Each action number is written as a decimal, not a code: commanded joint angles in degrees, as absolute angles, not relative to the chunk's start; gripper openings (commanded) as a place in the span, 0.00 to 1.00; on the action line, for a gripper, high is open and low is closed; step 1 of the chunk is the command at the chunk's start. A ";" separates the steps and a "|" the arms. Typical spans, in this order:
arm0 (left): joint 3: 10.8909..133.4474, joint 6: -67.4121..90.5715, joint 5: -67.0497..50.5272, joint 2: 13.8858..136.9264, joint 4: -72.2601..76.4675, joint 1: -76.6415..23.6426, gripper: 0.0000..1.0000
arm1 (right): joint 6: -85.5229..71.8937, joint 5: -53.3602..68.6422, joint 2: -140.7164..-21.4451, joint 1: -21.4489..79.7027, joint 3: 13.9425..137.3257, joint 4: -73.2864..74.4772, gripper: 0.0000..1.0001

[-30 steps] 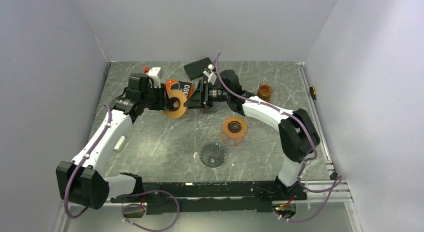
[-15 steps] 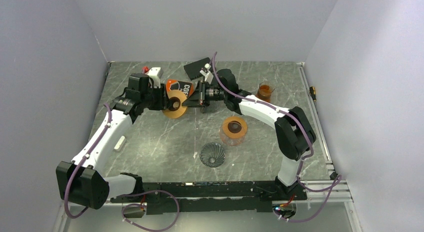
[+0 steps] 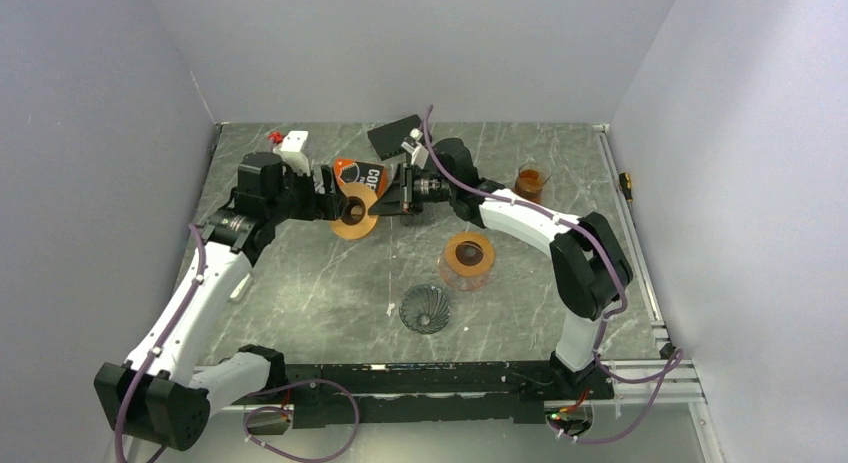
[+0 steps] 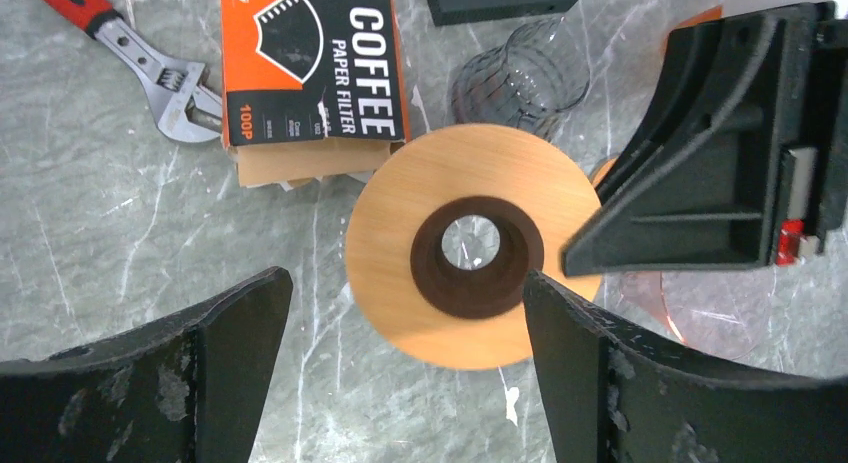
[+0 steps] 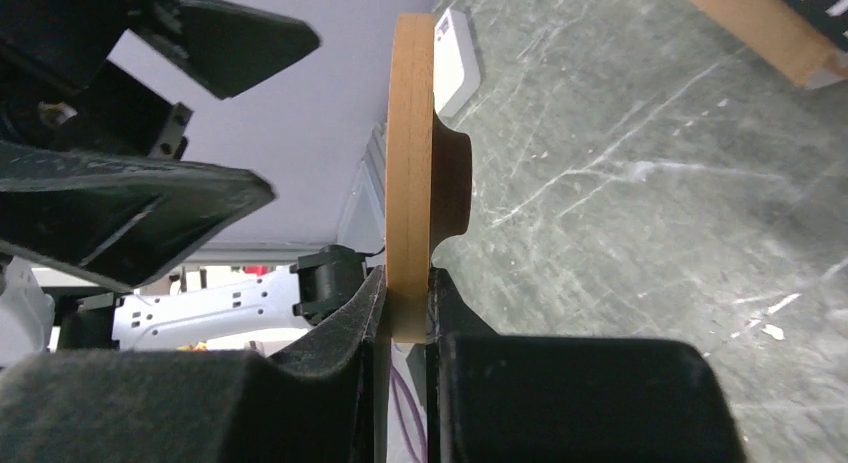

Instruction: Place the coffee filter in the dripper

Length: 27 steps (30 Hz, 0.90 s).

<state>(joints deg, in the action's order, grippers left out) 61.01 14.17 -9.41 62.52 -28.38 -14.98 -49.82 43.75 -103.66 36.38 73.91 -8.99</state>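
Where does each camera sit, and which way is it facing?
Top external: above and behind the bases, looking down at the table; left arm and right arm show.
Left wrist: looks past the open left end effector at the wooden disc's face.
Right wrist: looks along the right end effector, shut on the disc's edge.
Both wrist views share the disc.

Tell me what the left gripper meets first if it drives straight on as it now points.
The round wooden disc with the dark centre ring, which the right gripper clamps by its rim. It sits dead ahead between the fingers of the open left gripper; depth is unclear.
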 commanded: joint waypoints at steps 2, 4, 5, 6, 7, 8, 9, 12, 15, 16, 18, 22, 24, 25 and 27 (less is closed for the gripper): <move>59.69 14.84 -9.08 59.40 -24.44 -14.95 0.94 | -46.19 43.67 -99.12 32.71 72.61 -7.94 0.00; 59.67 15.22 -8.01 59.17 -24.77 -14.94 0.96 | -45.01 43.99 -97.81 31.22 71.84 -6.30 0.00; 59.68 15.62 -7.40 59.13 -24.97 -14.94 0.97 | -44.45 44.26 -97.10 30.49 71.43 -5.68 0.00; 59.60 15.99 -6.70 59.22 -25.07 -14.94 0.98 | -43.93 44.56 -96.38 29.54 70.97 -5.06 0.00; 59.84 16.48 -6.00 59.42 -25.83 -14.94 0.98 | -43.42 44.70 -95.47 28.61 70.44 -4.42 0.00; 60.25 16.83 -5.53 59.68 -26.76 -14.94 0.98 | -42.97 44.73 -94.65 27.66 69.91 -3.67 0.00; 60.70 17.02 -4.98 59.82 -27.73 -14.94 0.98 | -42.49 44.80 -93.93 26.61 69.49 -2.82 0.00; 60.48 17.45 -2.82 59.50 -29.13 -14.94 0.98 | -42.22 46.05 -92.34 22.94 67.85 -2.02 0.00; 60.10 17.50 -0.57 58.34 -30.25 -14.92 0.99 | -42.41 47.40 -91.48 19.95 66.37 -1.81 0.00; 59.93 17.46 -0.25 57.99 -30.74 -14.94 0.99 | -42.33 47.65 -91.35 19.20 66.13 -1.46 0.00; 59.38 18.06 0.76 57.36 -31.74 -14.94 1.00 | -42.54 48.44 -91.59 17.89 66.16 -1.08 0.00; 58.28 19.45 2.68 57.56 -33.88 -14.94 1.00 | -44.76 50.67 -93.94 16.21 67.31 -2.51 0.00; 58.38 19.67 3.32 58.10 -35.05 -14.94 1.00 | -45.42 51.53 -96.05 15.76 68.86 -2.56 0.00; 58.61 19.76 3.63 58.36 -35.65 -14.94 1.00 | -46.03 51.98 -97.56 15.59 69.46 -3.34 0.00; 58.99 19.37 3.60 58.69 -36.04 -14.94 1.00 | -47.68 52.73 -99.80 15.11 70.45 -4.87 0.00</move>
